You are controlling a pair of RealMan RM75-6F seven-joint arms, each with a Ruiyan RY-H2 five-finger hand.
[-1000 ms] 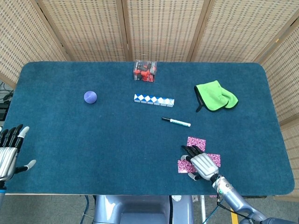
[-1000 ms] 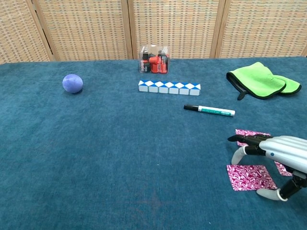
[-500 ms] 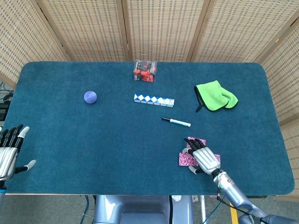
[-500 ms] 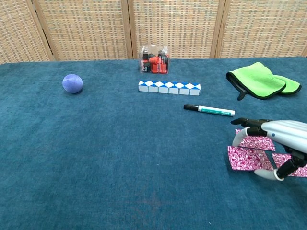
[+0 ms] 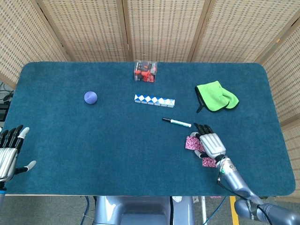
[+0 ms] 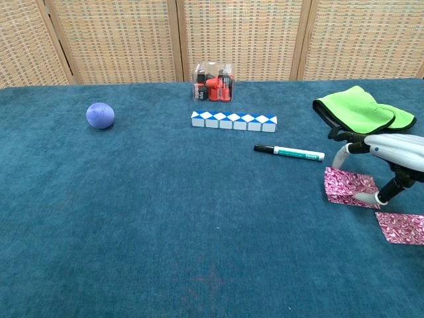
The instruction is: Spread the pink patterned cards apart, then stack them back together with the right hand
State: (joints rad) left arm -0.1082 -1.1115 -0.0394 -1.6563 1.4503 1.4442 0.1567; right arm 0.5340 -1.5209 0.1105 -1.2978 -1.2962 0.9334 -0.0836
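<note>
Both hands have silver-grey metal backs with ribbed segmented fingers, black fingertips and a pale grey thumb tip, the right hand (image 5: 212, 143) joining a slim silver forearm with a small green spot at the wrist, the left hand (image 5: 8, 152) matching.

We find a staged robot test area, probably a lab: a tabletop (image 5: 117, 140) covered in blue felt, woven cane screens (image 5: 159, 28) enclosing it behind, and unrelated small props laid out singly, such as a purple ball (image 5: 91, 97).
</note>
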